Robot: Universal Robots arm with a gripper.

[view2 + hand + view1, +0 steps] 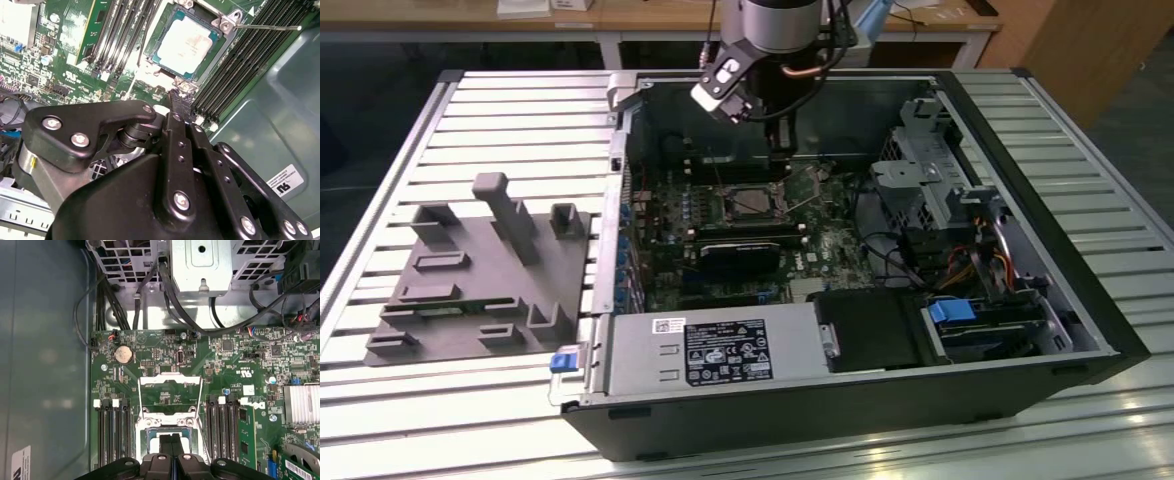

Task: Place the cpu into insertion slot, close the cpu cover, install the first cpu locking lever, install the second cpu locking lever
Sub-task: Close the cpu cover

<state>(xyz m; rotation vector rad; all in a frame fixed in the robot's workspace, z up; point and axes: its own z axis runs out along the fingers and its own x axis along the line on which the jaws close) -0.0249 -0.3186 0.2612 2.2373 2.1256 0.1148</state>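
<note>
An open computer case (1014, 300) was shown with a green motherboard (235, 365) inside. The cpu (187, 42) was seen lying flat in the insertion slot (226, 23), its pale metal top turned upward. The cpu cover (170, 377) was seen raised open on the side of the slot away from the gripper, and the board was visible through its window. A thin locking lever (265, 27) was seen swung out beside the slot. The gripper (170, 440) was held over the slot's edge, its two black fingers pressed together with nothing seen between them. Whether it touched the slot could not be told. The cpu was judged light, thin and stiff, smooth on top and fragile underneath, best taken by opposite edges. The cover was judged a thin, springy frame, better pushed at its free edge than pinched.
</note>
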